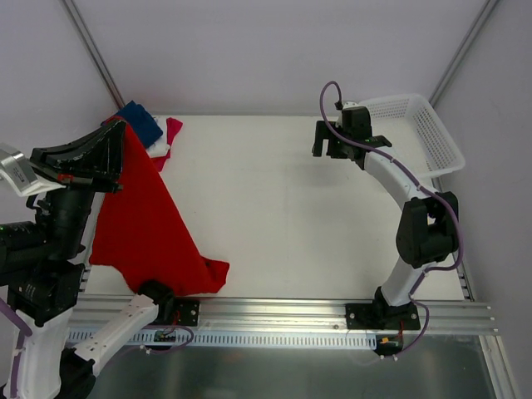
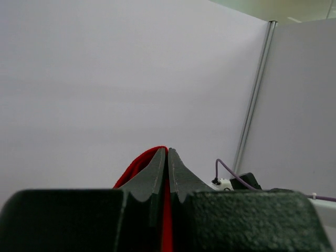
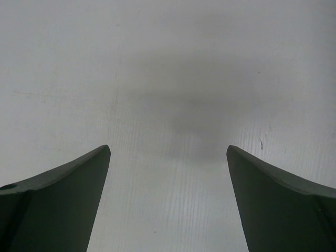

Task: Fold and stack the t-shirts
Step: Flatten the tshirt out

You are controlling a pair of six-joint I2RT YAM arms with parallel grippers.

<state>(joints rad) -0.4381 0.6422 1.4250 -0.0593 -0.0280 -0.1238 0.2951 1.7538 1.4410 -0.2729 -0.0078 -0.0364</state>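
On the left side of the surface (image 1: 274, 208), the red shirt (image 1: 145, 224) hangs from the left fingers (image 2: 157, 176), which are closed tight on a fold of its cloth, high above the surface. Its lower edge lies crumpled near the rail (image 1: 274, 312) at the front. Behind it, at the back left corner, I see folded pieces in navy (image 1: 141, 119), white (image 1: 158, 150) and magenta (image 1: 174, 130), partly hidden by the red cloth. The right fingers (image 3: 68, 202) are spread wide and hold nothing; they hover over bare surface beside the basket (image 1: 436, 137). I think the step in hand is to spread the shirt flat before folding. To do it well, the right fingers should probably come across and take a second corner or shoulder, so that both grips pull the cloth taut and lay it smooth toward the middle, away from the folded pieces. With one grip only, the shirt would likely drop in a heap. I can read no brand, label or writing anywhere; the shirt looks plain.
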